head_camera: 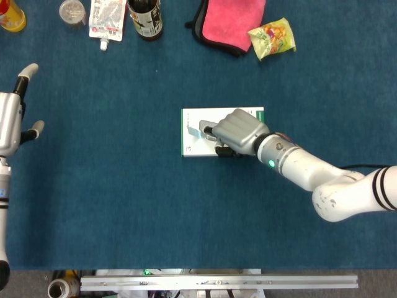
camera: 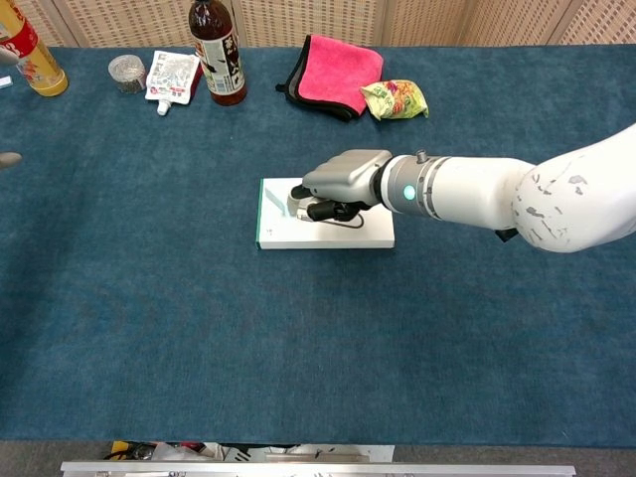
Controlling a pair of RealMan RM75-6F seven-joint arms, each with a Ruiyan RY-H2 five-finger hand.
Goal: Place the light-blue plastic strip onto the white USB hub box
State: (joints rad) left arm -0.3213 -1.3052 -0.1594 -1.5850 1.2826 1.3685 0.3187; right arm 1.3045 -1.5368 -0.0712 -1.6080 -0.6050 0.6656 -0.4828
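The white USB hub box (head_camera: pixel 193 144) (camera: pixel 273 231) lies flat at the middle of the blue table. My right hand (head_camera: pixel 239 130) (camera: pixel 343 179) hovers low over the box, fingers curled down. A short piece of the light-blue plastic strip (head_camera: pixel 202 131) (camera: pixel 300 208) pokes out from under the fingertips, right over the box top; the rest is hidden by the hand. I cannot tell whether the strip touches the box. My left hand (head_camera: pixel 13 115) is far off at the left edge, fingers apart and holding nothing.
Along the far edge stand a yellow bottle (camera: pixel 32 55), a small jar (camera: pixel 126 72), a white pouch (camera: pixel 171 78), a dark bottle (camera: pixel 218 55), a pink cloth (camera: pixel 335 72) and a green-yellow snack bag (camera: pixel 396 99).
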